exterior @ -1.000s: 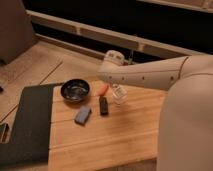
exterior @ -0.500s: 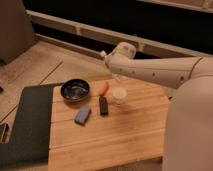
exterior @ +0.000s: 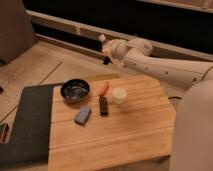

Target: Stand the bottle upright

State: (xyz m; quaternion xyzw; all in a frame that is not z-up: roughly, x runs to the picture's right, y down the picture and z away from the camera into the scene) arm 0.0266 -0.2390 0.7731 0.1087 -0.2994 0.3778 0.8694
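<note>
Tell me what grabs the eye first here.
The big white arm reaches in from the right, its gripper hanging in the air above the far edge of the wooden table. Below it, the white cup stands beside an orange-red piece, with a dark bowl further left in the picture.

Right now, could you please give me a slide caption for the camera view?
Gripper hangs near the far edge of the wooden table; the white cup stands upright beside the orange-red piece.
</note>
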